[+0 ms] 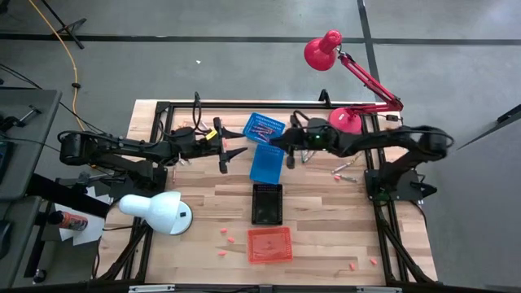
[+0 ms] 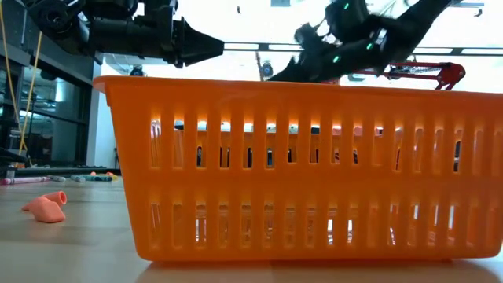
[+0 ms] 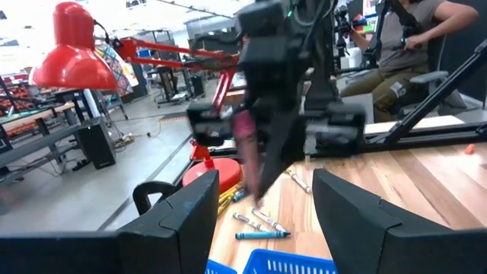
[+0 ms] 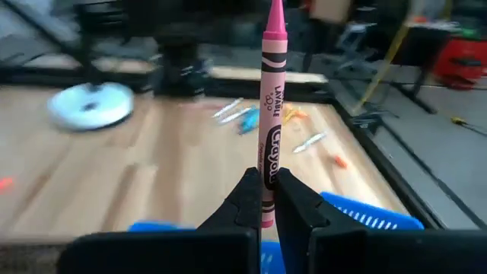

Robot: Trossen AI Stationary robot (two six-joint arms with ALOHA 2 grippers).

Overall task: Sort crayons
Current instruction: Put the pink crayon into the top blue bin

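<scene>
My right gripper (image 1: 275, 145) hangs above the two blue baskets (image 1: 266, 163) at the table's far middle and is shut on a pink crayon (image 4: 272, 114). My left gripper (image 1: 238, 153) is open and empty just left of the baskets, facing the right gripper; its fingers stand wide apart in the left wrist view (image 3: 262, 228). That view also shows the right gripper with the pink crayon (image 3: 246, 141). Loose crayons (image 1: 342, 169) lie flat on the table right of the baskets, and more loose crayons (image 1: 183, 130) lie at the far left. My right gripper pinches the pink crayon between its two fingertips near the blunt end (image 4: 268, 179). The crayon stands across the fingertips, pointed tip (image 4: 275, 11) up. It is lifted clear of the table and baskets.
A black basket (image 1: 267, 203) and an orange basket (image 1: 269, 244) stand in a row nearer the front edge; the orange basket fills the low view (image 2: 299, 165). Small pink bits (image 1: 228, 238) lie near it. A white lamp (image 1: 159, 210) stands at left, a red lamp (image 1: 342, 118) at far right.
</scene>
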